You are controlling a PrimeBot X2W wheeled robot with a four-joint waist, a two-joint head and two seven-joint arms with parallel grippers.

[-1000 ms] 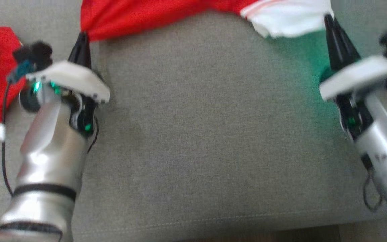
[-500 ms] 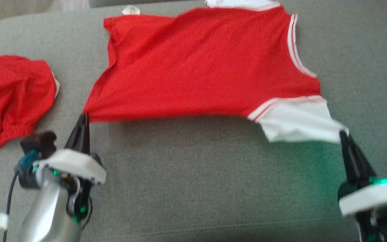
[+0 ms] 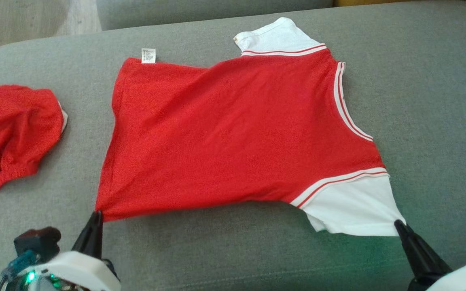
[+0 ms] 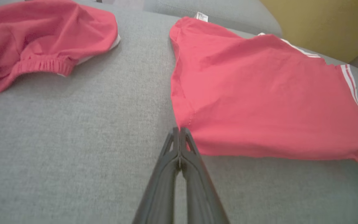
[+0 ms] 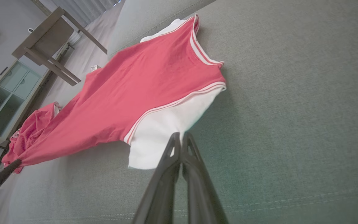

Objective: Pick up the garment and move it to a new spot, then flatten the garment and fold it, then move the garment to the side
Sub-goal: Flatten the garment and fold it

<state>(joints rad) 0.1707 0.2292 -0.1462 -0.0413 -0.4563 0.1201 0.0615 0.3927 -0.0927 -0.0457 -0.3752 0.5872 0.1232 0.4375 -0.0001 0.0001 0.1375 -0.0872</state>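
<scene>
red garments: 2 | shirt [image 3: 233, 133] spread, crumpled heap [image 3: 10, 129] | jaws: 2, both clamped on shirt

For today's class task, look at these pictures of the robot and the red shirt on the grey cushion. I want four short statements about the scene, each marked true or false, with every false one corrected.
1. The left tool is shut on a lower corner of the red shirt. True.
2. The right tool grips the shirt's neckline. False: it is shut on the edge of the white sleeve.
3. The shirt lies folded in half. False: it lies spread open on the grey cushion, not yet folded.
4. A second red garment lies crumpled on the robot's left, apart from the shirt. True.
</scene>
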